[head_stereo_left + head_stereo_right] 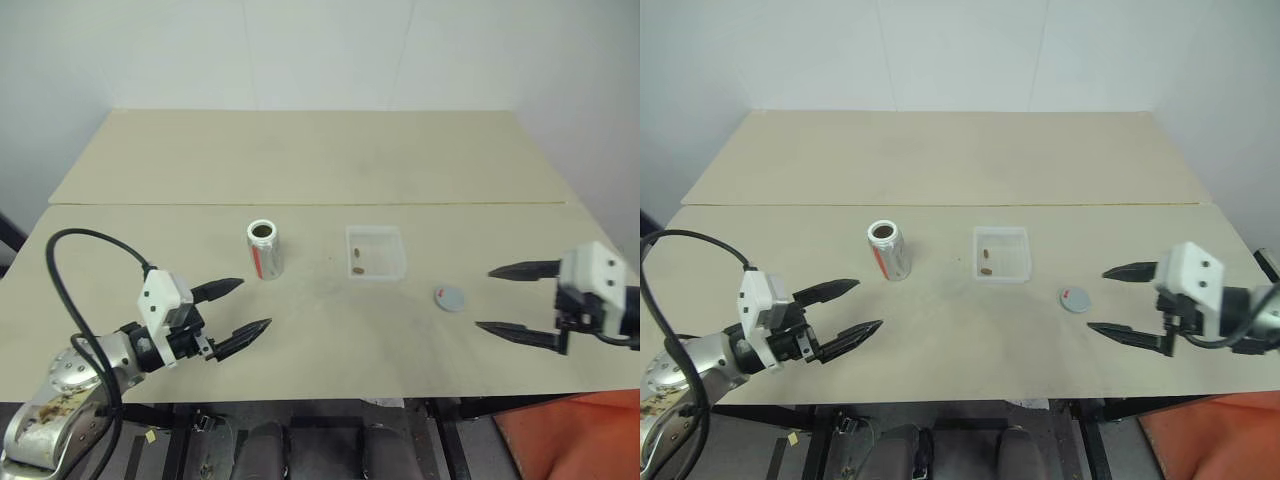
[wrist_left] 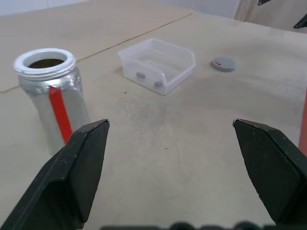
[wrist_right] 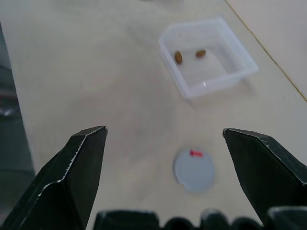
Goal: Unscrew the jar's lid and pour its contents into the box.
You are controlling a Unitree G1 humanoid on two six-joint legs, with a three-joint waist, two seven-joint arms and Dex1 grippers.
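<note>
The jar is seen standing upright on the surface, about midway between the near and far edges and somewhat toward the left edge. Its mouth is uncovered and no claw is touching it. The lid is lying flat on the surface, apart from the jar, more toward the right edge and a little nearer the front edge than the box. The box is placed between the jar and the lid, around the middle of the surface, and two small brown pieces of the contents are already seen on its floor. Inside the jar mouth something dark is visible in the left wrist view, but it cannot be told whether pieces are left there.

The left claw is spread wide and empty, held above the front edge, near the jar but not touching it. The right claw is also spread wide and empty, held near the right edge, just beside the lid.

By this state, the unscrewing is judged as done and the pouring as done at least partly. If the jar is not empty, a new grip around its body by the left claw is called for, then a tilt over the box. If it is empty, nothing more is needed
</note>
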